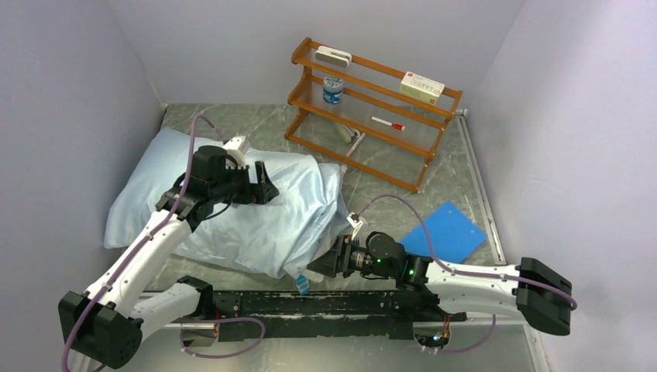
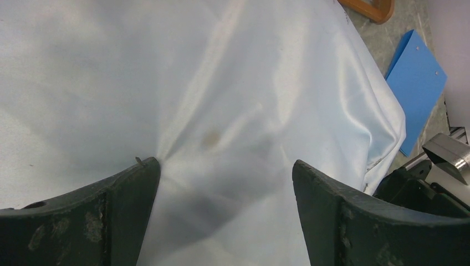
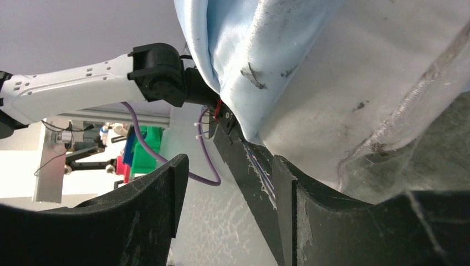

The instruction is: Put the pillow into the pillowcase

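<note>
- Pillowcase (image 1: 256,225) mouth: my right claw (image 3: 230,160), half-spread and empty, should catch the hem (image 3: 221,83), not the pillow (image 3: 343,111).
- My left claw (image 2: 226,166), spread wide, pins it down.

Two white-shelled arms (image 1: 146,249) with black joints, looping purple cables (image 1: 189,151), scuffed dark pincer fingers (image 2: 111,216)

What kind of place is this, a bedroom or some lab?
Probably a robot lab bench, not a bedroom: left arm and right arm bolted to a table, plain walls boxing it in, a wooden rack.
</note>
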You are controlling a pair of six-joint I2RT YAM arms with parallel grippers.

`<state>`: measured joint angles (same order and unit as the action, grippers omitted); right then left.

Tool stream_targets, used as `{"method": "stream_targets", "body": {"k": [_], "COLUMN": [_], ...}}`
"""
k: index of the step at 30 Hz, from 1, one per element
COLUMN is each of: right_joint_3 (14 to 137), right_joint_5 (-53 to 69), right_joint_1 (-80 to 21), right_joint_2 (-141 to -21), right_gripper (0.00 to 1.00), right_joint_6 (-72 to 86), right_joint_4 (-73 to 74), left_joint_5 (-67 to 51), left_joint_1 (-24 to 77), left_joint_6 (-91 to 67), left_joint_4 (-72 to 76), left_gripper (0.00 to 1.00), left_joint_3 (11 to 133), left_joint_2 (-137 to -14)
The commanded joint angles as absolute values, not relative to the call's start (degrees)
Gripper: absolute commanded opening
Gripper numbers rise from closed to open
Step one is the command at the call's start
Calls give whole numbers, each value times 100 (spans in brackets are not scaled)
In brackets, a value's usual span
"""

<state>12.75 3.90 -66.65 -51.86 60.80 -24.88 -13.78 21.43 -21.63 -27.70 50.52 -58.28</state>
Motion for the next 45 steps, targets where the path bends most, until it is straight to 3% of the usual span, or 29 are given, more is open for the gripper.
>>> {"method": "stream_targets", "body": {"k": [1,14,19,24,30,39,45], "right_joint_3": [1457,1608,1712,1749,1548,1609,1994], "right_joint_5": [470,483,515,577,545,-340,-115], "right_joint_1": [-6765,-6864,-6868,-6871,-6872,-6863,-6859], "right_joint_2": [-5561,-6440,-6767,-7021,-6734,-4447,-4130], "right_gripper": [62,64,60,40,0,0,0], "right_joint_6": [6039,5947,5934,5924,5843,5116,4812], "right_joint_4": [-3134,-4125,-4463,-4585,-4109,-1061,283], "left_joint_5": [-1534,-1675,-1787,-1749,-1614,-1187,-909], "left_joint_1": [2083,2083,2083,2083,2083,2083,2083], "left_joint_6": [-2181,-2449,-2644,-2765,-2681,-2415,-2290], "left_joint_4": [-2756,-2641,-2496,-2403,-2533,-2804,-2890], "left_gripper": [93,91,90,89,89,89,90], "left_joint_3": [5018,5041,5155,5159,5280,5397,5358], "left_joint_2": [-5852,-5790,-5891,-5925,-5989,-6080,-6236]}}
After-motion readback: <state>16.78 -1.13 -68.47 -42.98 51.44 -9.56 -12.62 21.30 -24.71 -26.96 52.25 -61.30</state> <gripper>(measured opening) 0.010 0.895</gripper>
